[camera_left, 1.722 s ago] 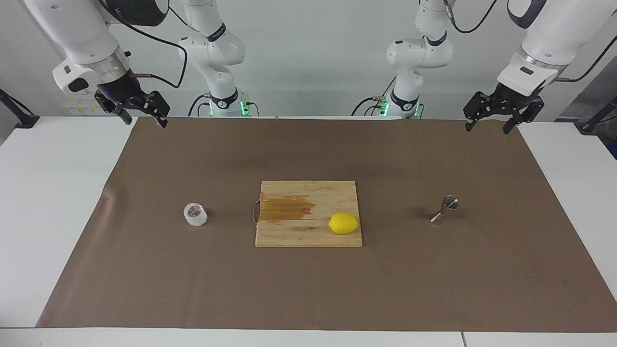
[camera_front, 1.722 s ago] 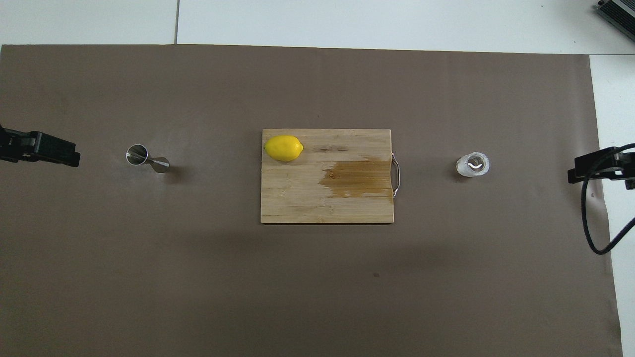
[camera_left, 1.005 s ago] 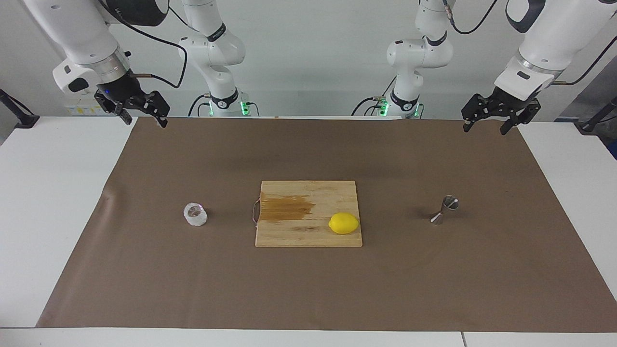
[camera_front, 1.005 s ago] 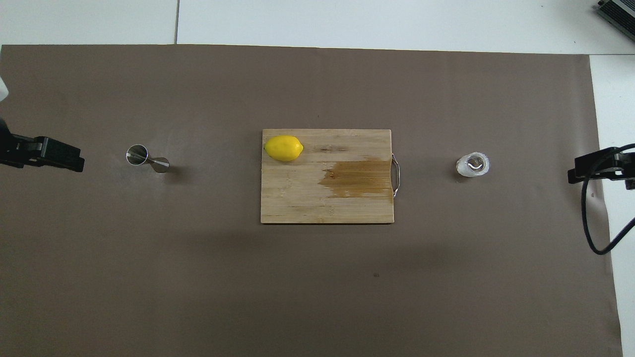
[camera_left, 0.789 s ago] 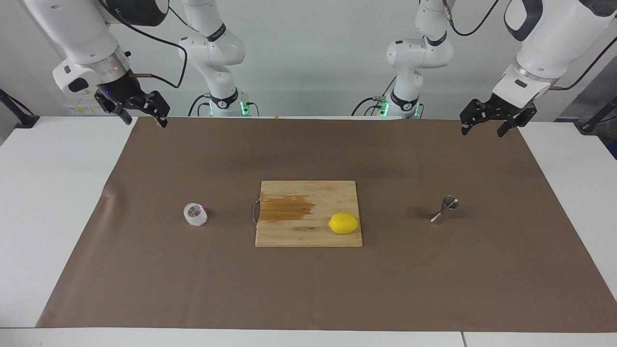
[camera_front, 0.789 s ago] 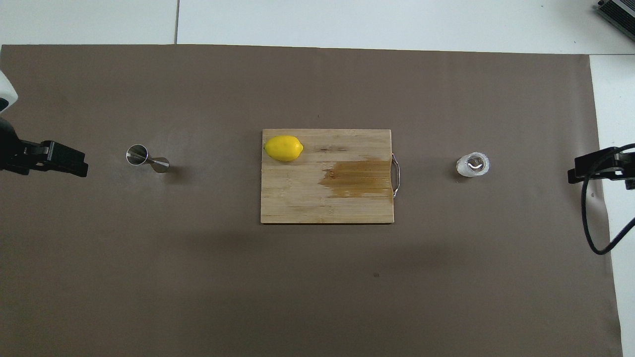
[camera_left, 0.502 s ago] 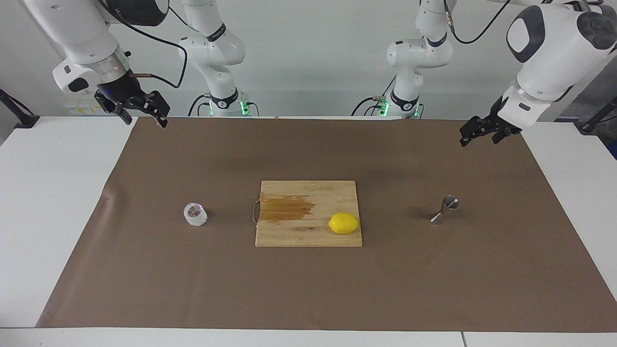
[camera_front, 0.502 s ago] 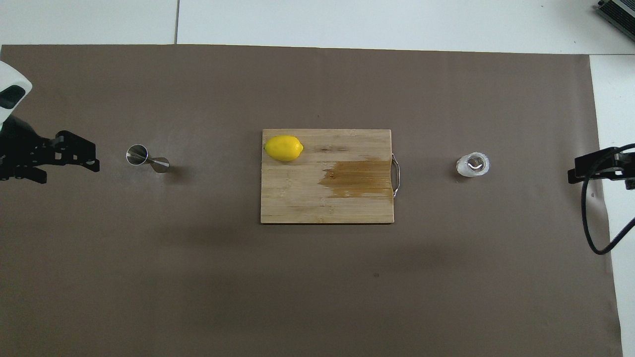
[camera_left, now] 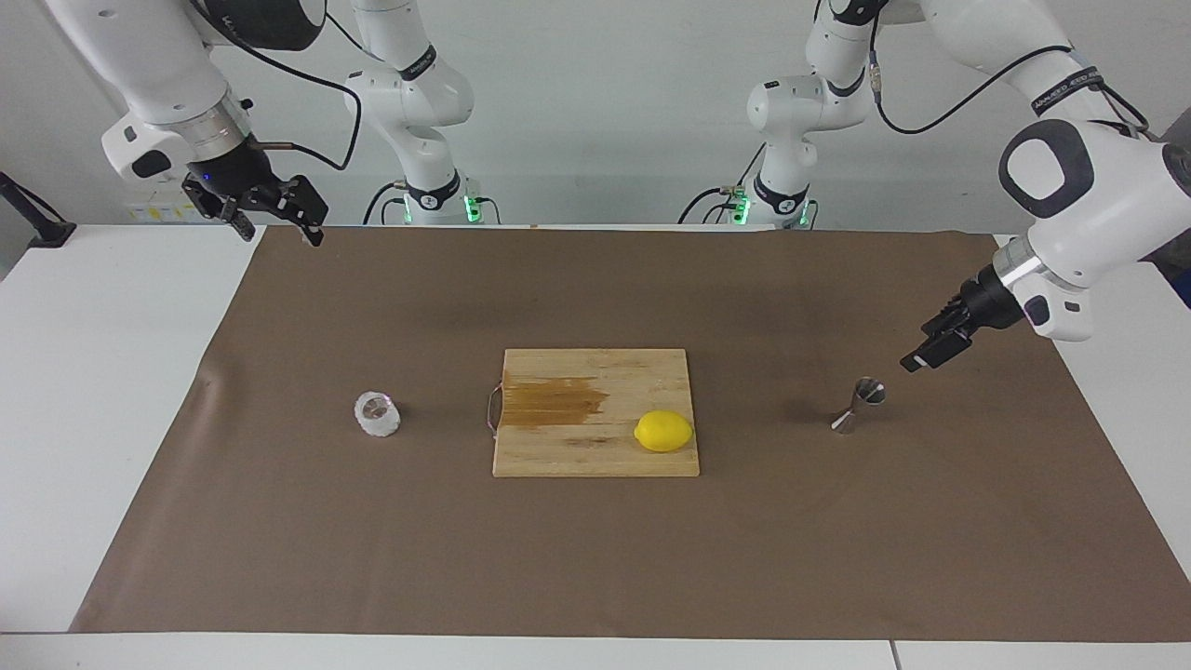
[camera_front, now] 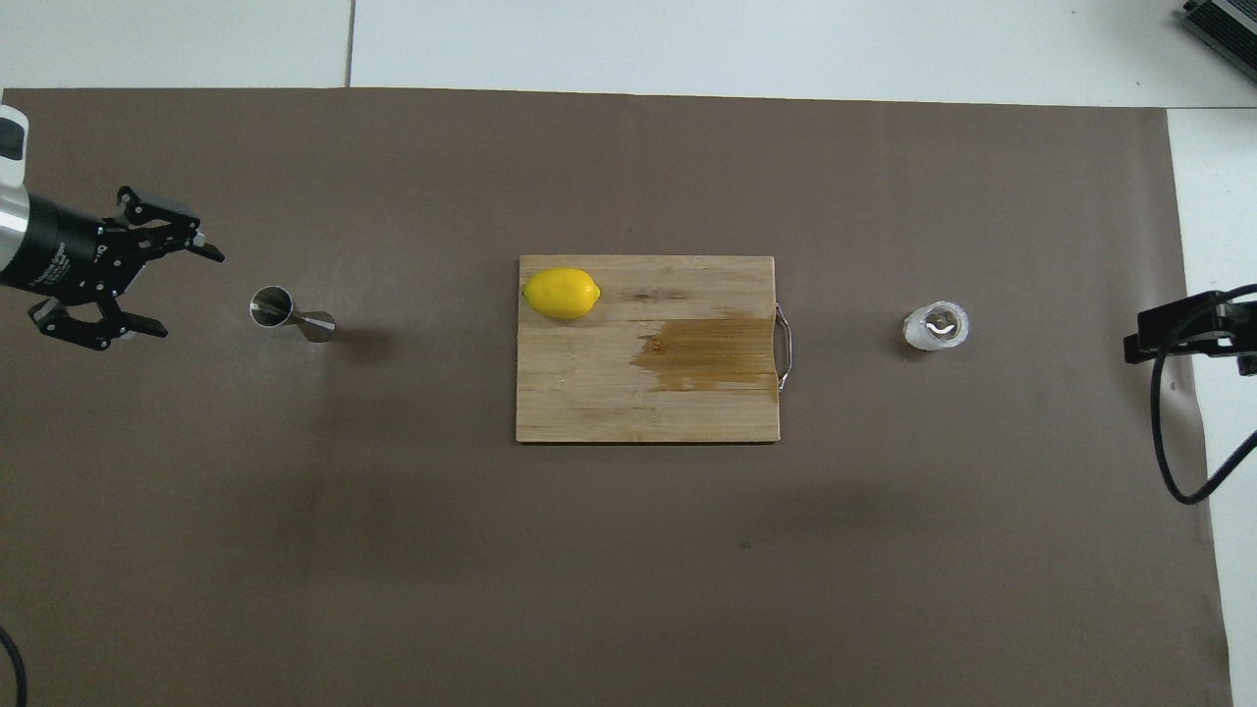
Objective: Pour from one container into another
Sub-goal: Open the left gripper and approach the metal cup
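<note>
The small clear bumpy glass cup point(camera_left: 377, 414) point(camera_front: 936, 326) stands on the brown mat toward the right arm's end of the table. The steel hourglass jigger point(camera_left: 861, 406) point(camera_front: 292, 314) stands upright toward the left arm's end. My left gripper point(camera_left: 923, 357) point(camera_front: 191, 295) hangs well above the mat beside the jigger, pointing mostly down. It is open, empty and clear of the jigger. My right gripper point(camera_left: 282, 235) point(camera_front: 1139, 344) waits raised at the middle of the mat's short end on the cup's side, open and empty.
A wooden cutting board point(camera_left: 595, 458) point(camera_front: 609, 403) with a dark wet patch and a metal handle lies at the mat's middle between cup and jigger. A yellow lemon point(camera_left: 663, 431) point(camera_front: 561, 293) lies on the board's corner nearest the jigger. A black cable point(camera_front: 1174, 462) loops by the right gripper.
My left arm has swung down from the mat's short end toward the jigger and turned its gripper. The right arm, cup, jigger and lemon have not moved.
</note>
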Controlling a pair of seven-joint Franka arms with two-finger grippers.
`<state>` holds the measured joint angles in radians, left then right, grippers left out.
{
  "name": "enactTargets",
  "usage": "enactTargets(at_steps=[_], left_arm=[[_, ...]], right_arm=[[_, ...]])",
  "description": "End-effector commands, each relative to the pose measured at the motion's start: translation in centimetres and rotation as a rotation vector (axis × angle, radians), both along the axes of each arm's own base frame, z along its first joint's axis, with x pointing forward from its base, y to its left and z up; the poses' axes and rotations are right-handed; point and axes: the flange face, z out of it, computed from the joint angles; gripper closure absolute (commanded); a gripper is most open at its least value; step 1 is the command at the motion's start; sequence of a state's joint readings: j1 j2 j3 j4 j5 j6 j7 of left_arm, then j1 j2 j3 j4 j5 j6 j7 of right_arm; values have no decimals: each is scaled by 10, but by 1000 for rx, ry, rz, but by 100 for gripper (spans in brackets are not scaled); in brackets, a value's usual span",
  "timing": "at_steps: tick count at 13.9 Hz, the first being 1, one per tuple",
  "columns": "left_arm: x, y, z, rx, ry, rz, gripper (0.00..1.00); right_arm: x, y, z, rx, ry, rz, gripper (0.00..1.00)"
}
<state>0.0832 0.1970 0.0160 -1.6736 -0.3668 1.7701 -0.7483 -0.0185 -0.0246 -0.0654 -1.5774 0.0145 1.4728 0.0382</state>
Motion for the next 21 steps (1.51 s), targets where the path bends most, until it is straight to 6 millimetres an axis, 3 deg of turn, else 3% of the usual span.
enactTargets(at_steps=[1,3,5,18,21], left_arm=[[-8,9,-28,-104,87,262,0],[-21,17,-51,-133,119,307,0],[-30,17,-60,-130,121,313,0],[-36,21,-51,-109,129,308,0],[-35,40,-47,-126,113,345,0]], right_arm=[[-6,-1,2,8,7,6,0],[-6,0,1,8,8,7,0],[-6,0,1,8,8,7,0],[-6,0,1,8,8,7,0],[-6,-1,2,8,7,6,0]])
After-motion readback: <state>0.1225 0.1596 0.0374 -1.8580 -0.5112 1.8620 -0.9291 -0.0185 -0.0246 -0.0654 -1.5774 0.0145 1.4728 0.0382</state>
